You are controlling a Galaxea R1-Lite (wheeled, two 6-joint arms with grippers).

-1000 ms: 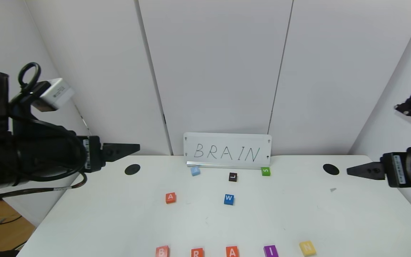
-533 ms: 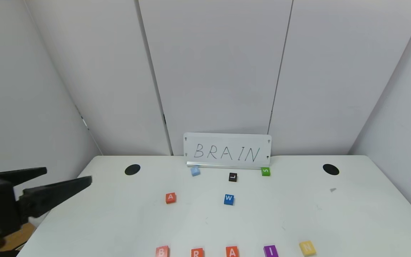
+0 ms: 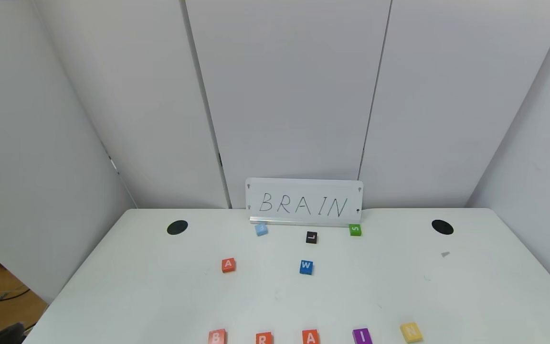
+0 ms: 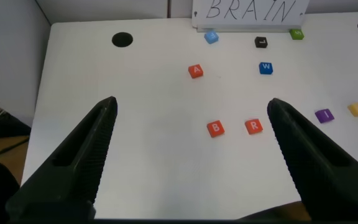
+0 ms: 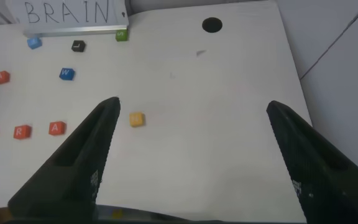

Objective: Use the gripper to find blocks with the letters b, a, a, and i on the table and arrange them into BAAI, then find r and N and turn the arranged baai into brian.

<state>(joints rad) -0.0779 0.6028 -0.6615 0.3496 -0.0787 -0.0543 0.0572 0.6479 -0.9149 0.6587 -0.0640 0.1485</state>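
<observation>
Your row B, R, A, I [image 3: 362, 336], N [image 3: 411, 331] done, far from sign [image 3: 304, 202]. Left gripper [image 4: 191, 124], right gripper [image 5: 191, 121] wide, holding nothing.

Head cam looks forward and down across the table [image 3: 470, 296] toward the back wall and BRAIN sign [image 3: 303, 203]. Both wrist cams sit high above the near edge, looking down past open jaws, left over the left half, right over the right. All share the sign.
</observation>
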